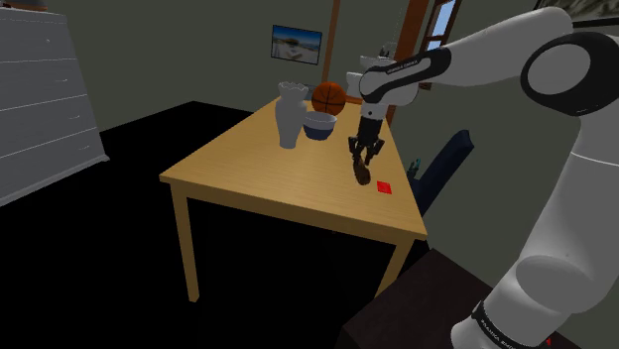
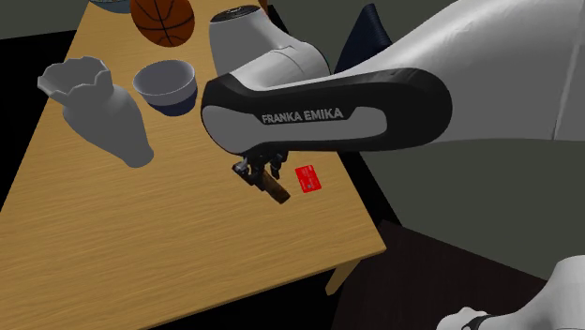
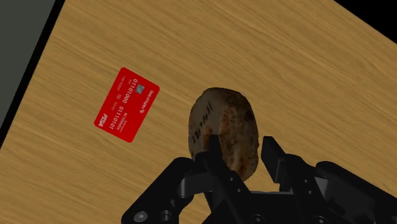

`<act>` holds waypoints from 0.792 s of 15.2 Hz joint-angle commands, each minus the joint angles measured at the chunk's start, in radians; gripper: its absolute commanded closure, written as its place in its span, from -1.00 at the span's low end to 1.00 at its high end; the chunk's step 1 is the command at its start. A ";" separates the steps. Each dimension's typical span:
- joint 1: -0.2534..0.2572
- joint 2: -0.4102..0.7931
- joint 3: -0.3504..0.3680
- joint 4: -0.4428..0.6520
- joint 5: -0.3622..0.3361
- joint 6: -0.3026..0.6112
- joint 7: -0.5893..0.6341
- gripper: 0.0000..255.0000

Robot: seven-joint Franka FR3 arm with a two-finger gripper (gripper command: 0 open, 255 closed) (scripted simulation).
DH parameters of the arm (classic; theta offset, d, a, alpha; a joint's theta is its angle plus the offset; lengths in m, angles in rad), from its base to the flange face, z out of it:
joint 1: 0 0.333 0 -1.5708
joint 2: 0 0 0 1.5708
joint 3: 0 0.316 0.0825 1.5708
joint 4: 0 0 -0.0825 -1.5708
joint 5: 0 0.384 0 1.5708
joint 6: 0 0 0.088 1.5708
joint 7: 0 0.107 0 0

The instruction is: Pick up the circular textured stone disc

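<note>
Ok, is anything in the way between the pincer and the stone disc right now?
Nothing visible. The brown stone disc sits between the two fingers of the pincer, which appear to clasp it. The red card lies flat on the wooden table beside the disc, apart from both.

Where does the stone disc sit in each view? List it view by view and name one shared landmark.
Shoulder view: stone disc hangs under the gripper, near the table's right edge.
Second exterior view: the disc is near the middle, just left of the red card.
Wrist view: the disc is clasped in the gripper.
Shared landmark: the red card beside it.
</note>
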 commanded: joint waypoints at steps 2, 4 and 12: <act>0.000 -0.012 -0.001 0.026 -0.003 -0.038 0.004 1.00; 0.000 -0.020 -0.001 0.044 -0.005 -0.063 0.006 1.00; 0.000 -0.038 -0.002 0.104 -0.009 -0.141 0.013 1.00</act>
